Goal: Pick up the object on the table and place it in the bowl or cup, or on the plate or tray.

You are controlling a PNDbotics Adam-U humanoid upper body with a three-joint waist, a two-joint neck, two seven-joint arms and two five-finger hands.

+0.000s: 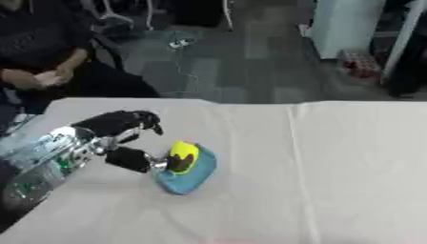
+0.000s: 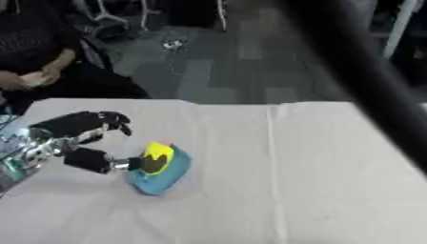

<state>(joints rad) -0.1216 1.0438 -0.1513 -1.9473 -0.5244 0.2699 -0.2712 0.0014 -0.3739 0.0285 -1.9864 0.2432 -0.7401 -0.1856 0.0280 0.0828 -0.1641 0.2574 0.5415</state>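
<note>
Here, a small yellow rounded object with a dark patch [image 1: 183, 157] sat in a shallow light-blue dish [image 1: 188, 175], just beyond the thumb tip of the robot's black left hand [image 1: 125, 125]. The thumb reached to the object's side, while the fingers curled above and apart from it, closed on nothing. The dish lay on a white cloth-covered table [image 1: 333, 181], with the silver-jointed left forearm [image 1: 52, 157] entering from the left edge.
</note>
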